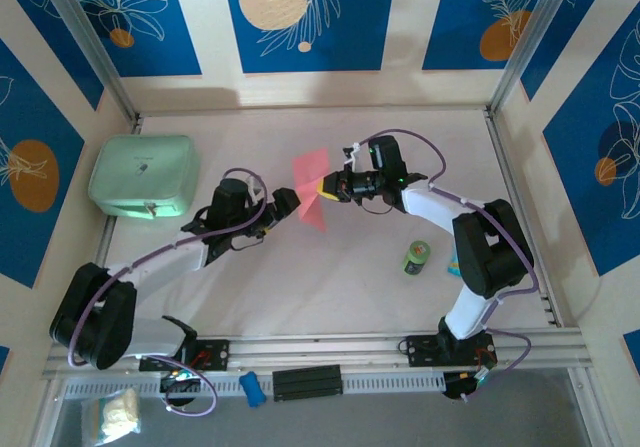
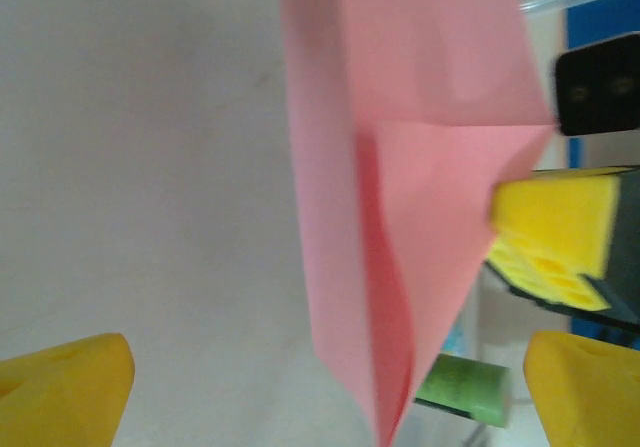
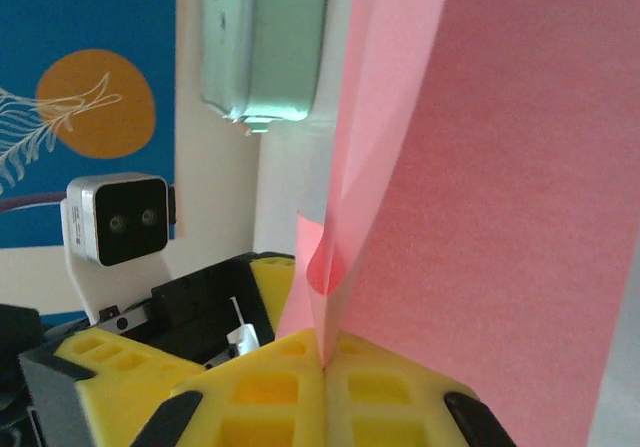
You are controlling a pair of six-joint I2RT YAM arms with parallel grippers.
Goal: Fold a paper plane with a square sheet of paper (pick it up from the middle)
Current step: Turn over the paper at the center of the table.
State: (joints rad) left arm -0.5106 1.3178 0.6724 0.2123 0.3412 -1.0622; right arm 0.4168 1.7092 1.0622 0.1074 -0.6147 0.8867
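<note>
the left arm (image 1: 170, 257) and right arm (image 1: 432, 203) are each built of smooth white links between bulky black joint housings, with a thin purple cable (image 1: 404, 133) looping along the outside. each stands on a black base (image 1: 450, 350). the left gripper (image 1: 285, 204) and right gripper (image 3: 325, 365) have black bodies and bright yellow finger pads (image 3: 270, 392) moulded with rounded recessed cells. a white boxy camera housing (image 3: 115, 219) with two dark lenses sits on the left wrist.

At the left wrist the pink sheet of paper (image 2: 400, 167) is blurred, runs off the top edge and hides part of the green can (image 2: 465, 392). At the right wrist it is beside the mint-green case.
</note>
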